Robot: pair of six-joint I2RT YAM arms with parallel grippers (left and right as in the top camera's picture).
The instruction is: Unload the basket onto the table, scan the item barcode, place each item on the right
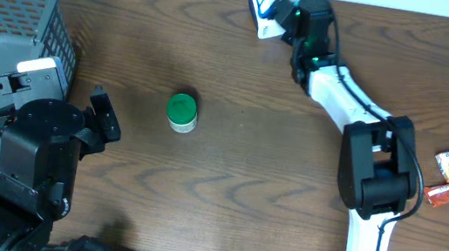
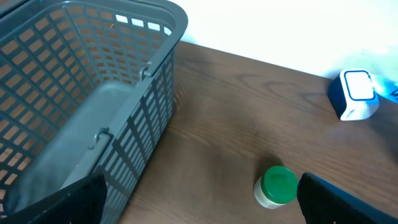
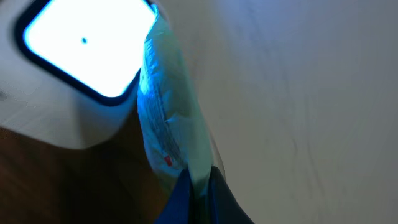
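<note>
At the far edge of the counter (image 1: 225,187), toward one o'clock: a packet held edge-on beside the scanner.
The right gripper (image 1: 290,22) is pinched shut on a thin pale-green packet (image 3: 168,112), its long axis running up from the fingers. The barcode scanner's (image 3: 81,43) lit window sits just beside it at ten o'clock. I judge the packet's face must turn toward that window. The left gripper (image 1: 105,113) is spread wide and empty, well apart at eight o'clock.
</note>
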